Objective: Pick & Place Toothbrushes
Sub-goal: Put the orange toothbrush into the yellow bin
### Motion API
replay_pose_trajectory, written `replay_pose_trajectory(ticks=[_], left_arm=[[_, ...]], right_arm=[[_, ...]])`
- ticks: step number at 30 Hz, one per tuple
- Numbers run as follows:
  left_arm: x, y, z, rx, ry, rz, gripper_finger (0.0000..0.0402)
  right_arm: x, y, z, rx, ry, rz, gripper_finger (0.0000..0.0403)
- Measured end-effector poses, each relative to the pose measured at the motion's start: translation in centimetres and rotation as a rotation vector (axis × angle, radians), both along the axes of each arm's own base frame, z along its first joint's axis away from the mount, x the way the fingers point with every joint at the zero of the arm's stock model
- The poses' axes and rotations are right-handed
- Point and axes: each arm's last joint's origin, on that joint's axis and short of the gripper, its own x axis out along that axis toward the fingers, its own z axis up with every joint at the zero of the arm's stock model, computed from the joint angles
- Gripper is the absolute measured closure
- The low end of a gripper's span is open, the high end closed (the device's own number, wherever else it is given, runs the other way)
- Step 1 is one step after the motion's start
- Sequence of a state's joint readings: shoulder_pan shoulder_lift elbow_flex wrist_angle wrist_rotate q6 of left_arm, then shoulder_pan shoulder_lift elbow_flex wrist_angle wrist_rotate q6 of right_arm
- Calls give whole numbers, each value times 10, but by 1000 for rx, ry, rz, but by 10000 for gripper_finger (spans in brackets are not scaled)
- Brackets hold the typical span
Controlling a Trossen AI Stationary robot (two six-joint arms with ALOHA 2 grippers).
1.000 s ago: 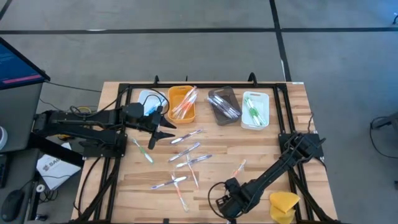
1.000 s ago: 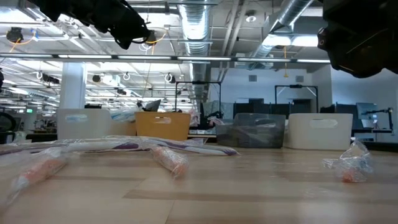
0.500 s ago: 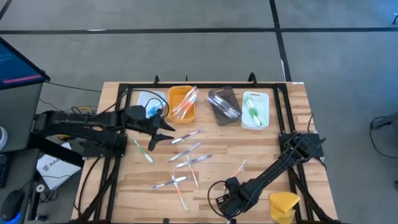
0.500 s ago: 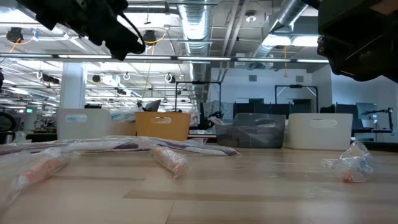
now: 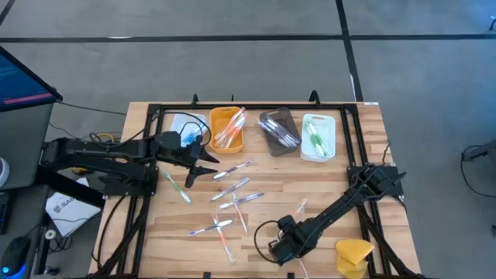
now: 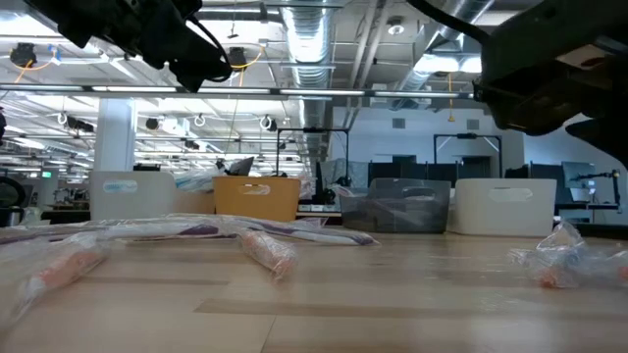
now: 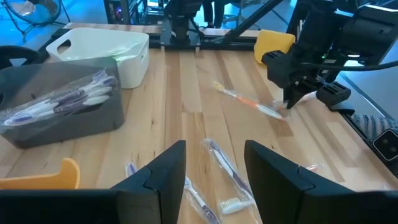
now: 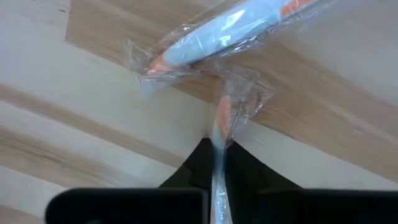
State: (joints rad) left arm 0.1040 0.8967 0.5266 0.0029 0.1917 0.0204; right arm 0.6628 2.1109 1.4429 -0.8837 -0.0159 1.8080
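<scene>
My right hand (image 5: pixel 283 249) is pinched shut on a wrapped orange toothbrush (image 8: pixel 219 134) for lifting to the orange tray (image 5: pixel 226 129); my left hand (image 5: pixel 203 163) waits half-open over the table (image 5: pixel 325 186).

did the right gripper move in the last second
Yes. In the high view the right gripper has shifted up the picture, away from the table's near edge and closer to the loose toothbrushes; it is now shut on an orange toothbrush.

4 trays (image 5: pixel 277 132) line the table's (image 5: pixel 341 186) far edge; toothbrushes (image 5: pixel 232 190) lie nearer.
</scene>
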Motion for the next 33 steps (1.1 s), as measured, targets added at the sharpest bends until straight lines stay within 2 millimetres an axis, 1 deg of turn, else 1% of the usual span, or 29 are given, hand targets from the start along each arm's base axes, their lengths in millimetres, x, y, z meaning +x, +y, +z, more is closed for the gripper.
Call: replay_pose_trajectory(ticks=[3, 9, 15, 19, 22, 24, 26, 28, 31, 33], left_arm=[[0, 0, 0, -1, 0, 1, 245], [0, 0, 0, -2, -3, 1, 245], [0, 0, 0, -2, -5, 1, 245], [1, -4, 3, 6, -30, -24, 245], [4, -13, 4, 34, -95, -81, 245], [4, -22, -1, 56, -175, -167, 245], [2, -30, -6, 78, -272, -277, 245], [-2, -37, -14, 81, -348, -350, 245], [-6, -43, -20, 64, -445, -377, 245], [-7, -45, -25, 42, -469, -365, 244]], right_arm=[[1, -2, 0, 2, 7, 5, 383], [-1, -3, 3, -4, 20, 44, 393], [-8, -7, 17, -128, 147, 90, 393], [-11, -5, 50, -214, 197, 108, 393], [-9, -1, 76, -283, 155, 119, 393], [-6, 3, 94, -338, 78, 138, 393], [-2, 7, 113, -390, -33, 161, 393], [2, 11, 131, -456, -158, 204, 393], [10, 12, 154, -554, -317, 266, 393], [16, 11, 165, -609, -396, 321, 393]])
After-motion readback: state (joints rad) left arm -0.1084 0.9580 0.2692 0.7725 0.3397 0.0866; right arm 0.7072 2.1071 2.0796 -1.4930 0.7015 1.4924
